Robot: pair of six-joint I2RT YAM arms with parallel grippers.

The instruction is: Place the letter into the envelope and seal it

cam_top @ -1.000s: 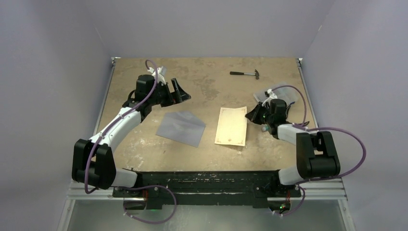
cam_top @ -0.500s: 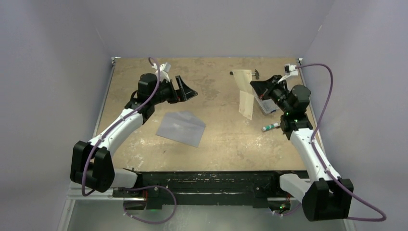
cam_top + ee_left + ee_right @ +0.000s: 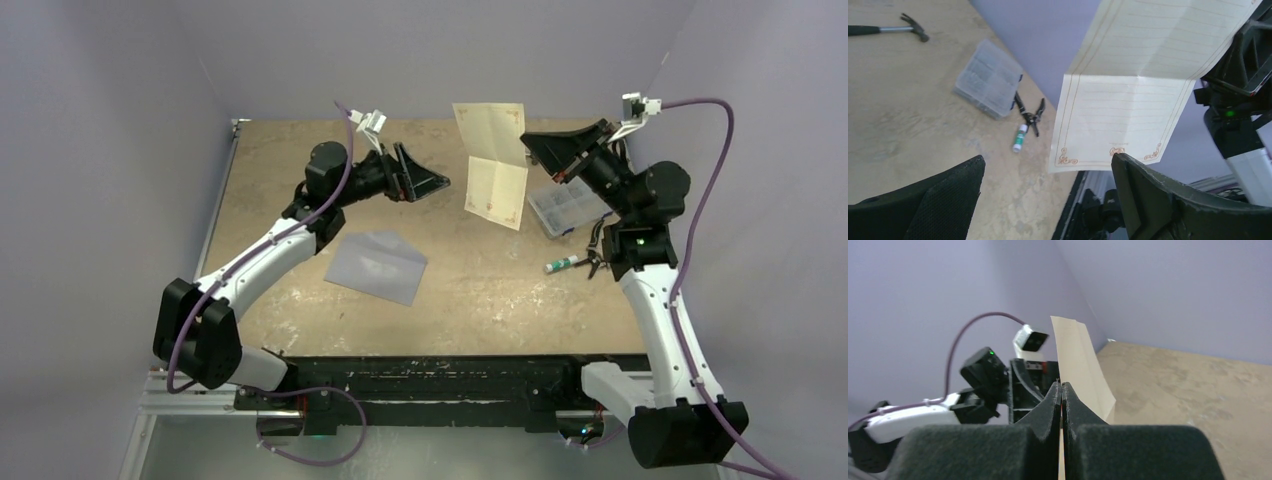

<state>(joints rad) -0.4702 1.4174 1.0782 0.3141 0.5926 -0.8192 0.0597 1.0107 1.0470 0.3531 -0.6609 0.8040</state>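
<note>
Lavender walls surround our tan desk [image 3: 480,290], where the grey-blue envelope [image 3: 376,265] lies flat, left of centre. Our right pincer [image 3: 528,142] is clamped on the cream letter [image 3: 494,165], holding it aloft at upper centre, creased and hanging. Our left pincer [image 3: 425,180] gapes wide and empty, just left of the letter.

The letter [image 3: 497,185] is matt cream paper with sharp creases, the envelope [image 3: 377,266] smooth matt grey-blue paper, the worktop [image 3: 480,290] a mottled, scuffed tan board, the parts box [image 3: 989,78] clear plastic, the hammer [image 3: 885,29] shiny metal.
</note>
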